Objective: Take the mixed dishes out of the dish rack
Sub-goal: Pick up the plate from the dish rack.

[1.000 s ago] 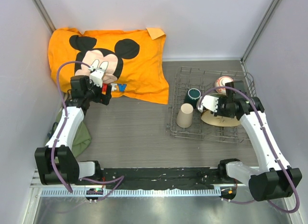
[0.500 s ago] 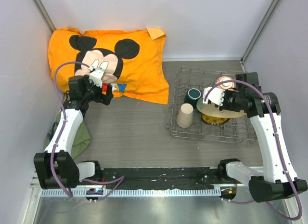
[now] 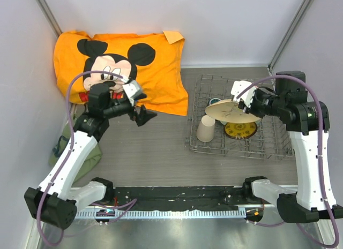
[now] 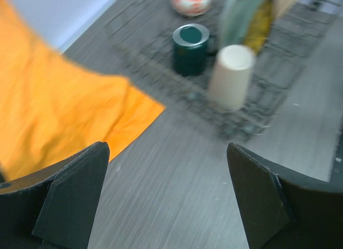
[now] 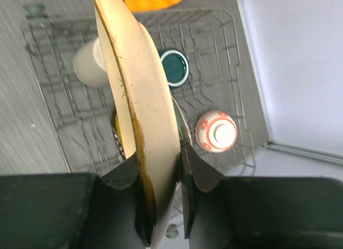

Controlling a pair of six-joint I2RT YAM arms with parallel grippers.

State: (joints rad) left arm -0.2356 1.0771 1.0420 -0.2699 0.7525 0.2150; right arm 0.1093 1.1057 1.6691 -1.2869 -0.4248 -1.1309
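The grey wire dish rack [image 3: 268, 147] stands at the right. My right gripper [image 3: 244, 102] is shut on the rim of the cream floral plate [image 3: 225, 111] and holds it tilted above the rack; in the right wrist view the plate [image 5: 139, 99] sits between the fingers [image 5: 161, 206]. In the rack are the beige cup [image 3: 205, 128], the pale-green plate, the yellow-brown plate, the teal mug [image 5: 174, 67] and the red-orange bowl [image 5: 216, 132]. My left gripper [image 3: 142, 115] is open and empty over the table, left of the rack [image 4: 278, 67].
An orange Mickey Mouse pillow [image 3: 123, 67] lies at the back left. A green cloth [image 3: 91, 152] lies by the left wall. Grey walls close in the left, back and right sides. Bare grey table [image 3: 150, 147] lies between the pillow and the rack.
My right gripper has lifted the cream plate up out of the rack and tilted it leftward. My left gripper has swung from the pillow to the right, over the table.
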